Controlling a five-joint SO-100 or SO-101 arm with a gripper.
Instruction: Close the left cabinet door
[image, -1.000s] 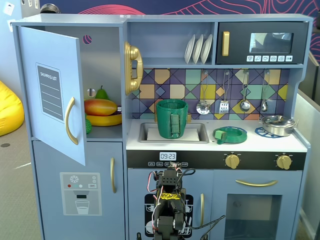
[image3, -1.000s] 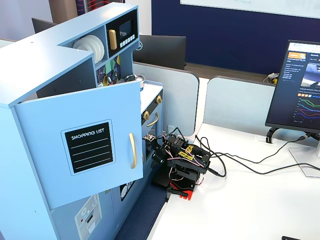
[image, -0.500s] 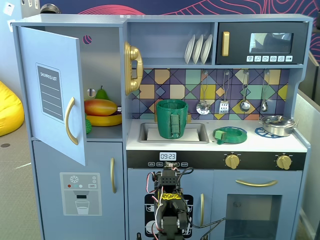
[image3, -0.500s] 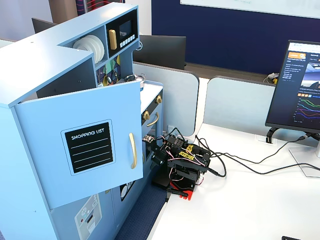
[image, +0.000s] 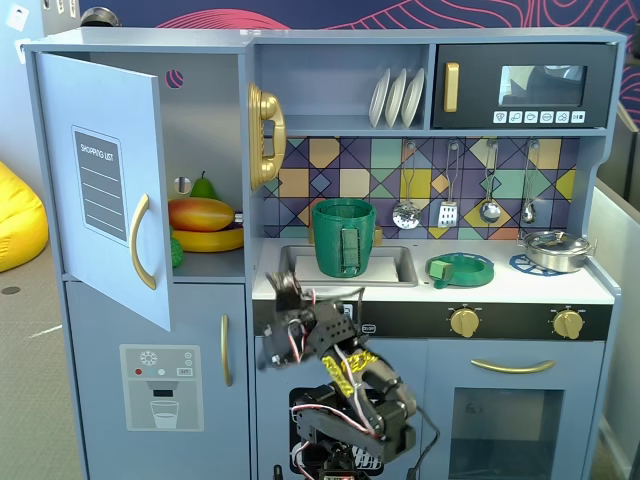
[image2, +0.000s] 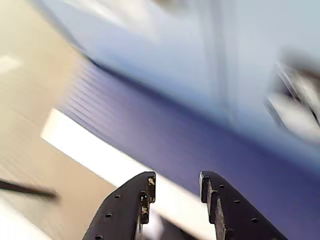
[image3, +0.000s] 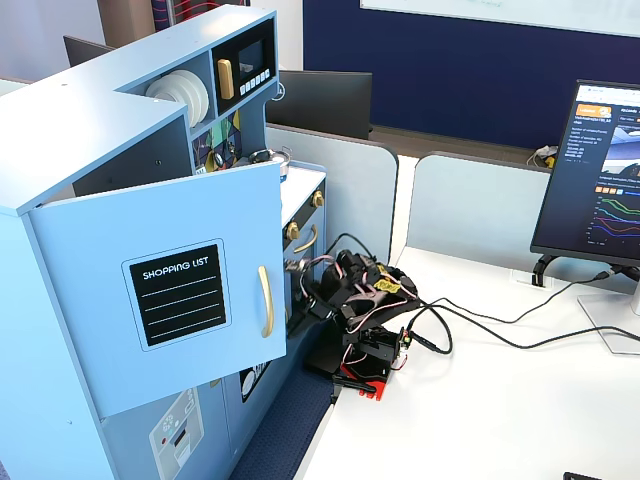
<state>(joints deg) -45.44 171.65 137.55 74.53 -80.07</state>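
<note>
Left cabinet door (image: 105, 185) wide open, at 10 o'clock from my arm in a fixed view.
End effector (image2: 176, 186) empty, jaws slightly apart. Door looks light, stiff, free-swinging; I'd push flat beside the gold handle (image: 141, 255), no grip needed.

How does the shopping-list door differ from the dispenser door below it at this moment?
The shopping-list door stands swung wide open, showing toy fruit on the shelf behind; the dispenser door is shut flush. The upper door carries a black list panel and a long curved gold handle; the lower one has a grey ice and water graphic and a shorter handle. Both are light blue with gold handles.
</note>
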